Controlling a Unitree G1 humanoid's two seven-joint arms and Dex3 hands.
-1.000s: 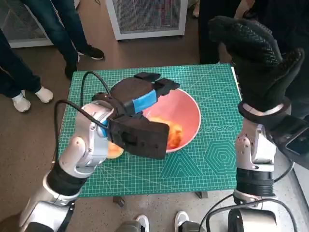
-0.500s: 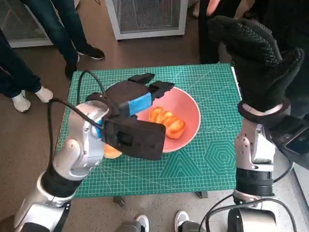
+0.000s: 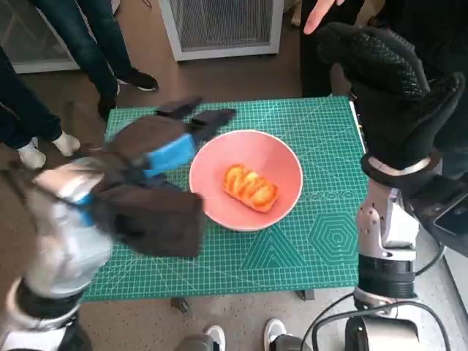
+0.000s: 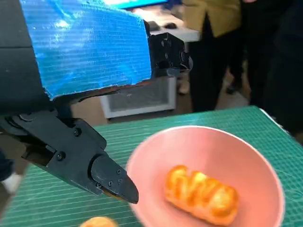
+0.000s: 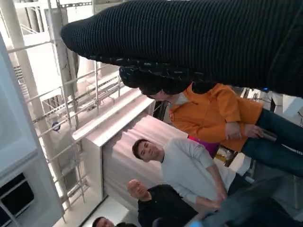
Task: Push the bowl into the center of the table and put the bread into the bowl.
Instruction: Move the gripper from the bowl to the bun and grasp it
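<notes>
A pink bowl (image 3: 281, 157) sits near the middle of the green cutting mat (image 3: 322, 241). A glazed orange bread roll (image 3: 251, 186) lies inside it, seen also in the left wrist view as the roll (image 4: 201, 194) in the bowl (image 4: 236, 151). My left hand (image 3: 157, 142) is blurred, raised to the left of the bowl, fingers spread and empty. My right hand (image 3: 387, 80) in its black glove is held high over the mat's right edge, holding nothing.
A second small bread piece (image 4: 97, 222) lies on the mat beside the bowl. People's legs and shoes (image 3: 44, 150) stand at the far left. A white cabinet (image 3: 219, 25) is behind the table. Several people show in the right wrist view.
My left hand has let go of the bread roll, which now lies in the bowl, and the arm has pulled back to the left. The right hand has stayed still.
</notes>
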